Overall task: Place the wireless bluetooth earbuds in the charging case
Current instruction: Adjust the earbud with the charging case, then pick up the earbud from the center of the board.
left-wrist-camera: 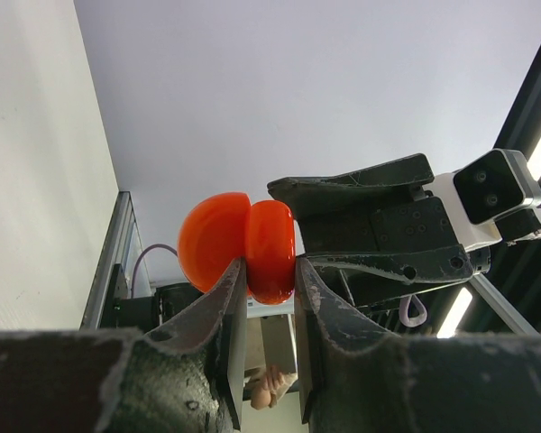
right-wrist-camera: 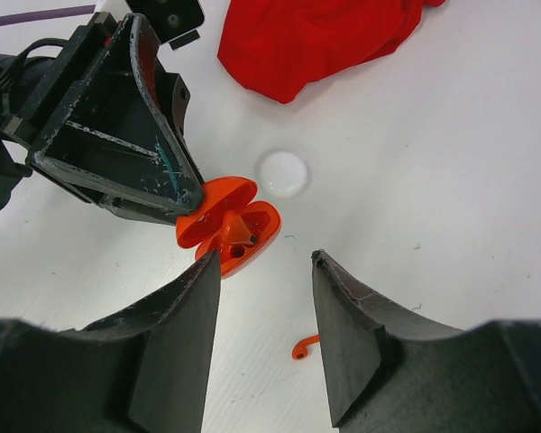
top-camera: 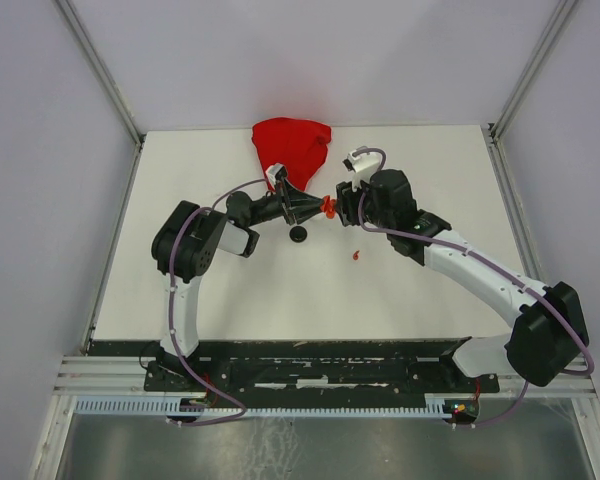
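My left gripper (top-camera: 317,209) is shut on an open red charging case (top-camera: 329,206) and holds it above the table. In the left wrist view the jaws (left-wrist-camera: 270,271) pinch one half of the case (left-wrist-camera: 269,251). In the right wrist view the case (right-wrist-camera: 252,236) gapes open, with one red earbud (right-wrist-camera: 235,226) sticking up out of it. My right gripper (right-wrist-camera: 266,262) is open and empty, right beside the case. A second red earbud (right-wrist-camera: 304,347) lies on the table below it and also shows in the top view (top-camera: 356,256). No white or black earbuds show.
A red cloth (top-camera: 292,146) lies at the back of the table. A round black case (top-camera: 298,234) sits under my left gripper. A round white case (right-wrist-camera: 283,172) lies on the table beyond the red case. The right gripper's body (left-wrist-camera: 388,234) faces my left wrist camera.
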`<state>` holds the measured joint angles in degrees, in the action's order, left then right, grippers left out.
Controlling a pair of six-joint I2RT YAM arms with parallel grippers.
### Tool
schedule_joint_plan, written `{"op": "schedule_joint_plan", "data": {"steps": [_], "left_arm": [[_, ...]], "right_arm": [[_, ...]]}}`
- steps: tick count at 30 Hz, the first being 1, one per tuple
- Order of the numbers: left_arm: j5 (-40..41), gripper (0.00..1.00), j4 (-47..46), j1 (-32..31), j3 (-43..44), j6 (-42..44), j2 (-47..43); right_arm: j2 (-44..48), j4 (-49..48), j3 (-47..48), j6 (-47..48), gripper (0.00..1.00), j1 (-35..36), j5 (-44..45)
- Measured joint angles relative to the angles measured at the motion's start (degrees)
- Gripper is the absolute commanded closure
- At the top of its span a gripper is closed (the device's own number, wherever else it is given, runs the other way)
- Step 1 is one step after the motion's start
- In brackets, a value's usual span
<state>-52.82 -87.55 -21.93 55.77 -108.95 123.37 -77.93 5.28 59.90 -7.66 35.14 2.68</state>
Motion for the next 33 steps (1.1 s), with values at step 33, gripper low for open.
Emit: {"op": "schedule_joint_plan", "data": {"steps": [33], "left_arm": [[-0.2, 0.97, 0.0, 0.0, -1.46, 0.0, -1.92]], "right_arm": [[-2.49, -0.07, 0.74, -0.02, 0.46, 0.0, 1.01]]}}
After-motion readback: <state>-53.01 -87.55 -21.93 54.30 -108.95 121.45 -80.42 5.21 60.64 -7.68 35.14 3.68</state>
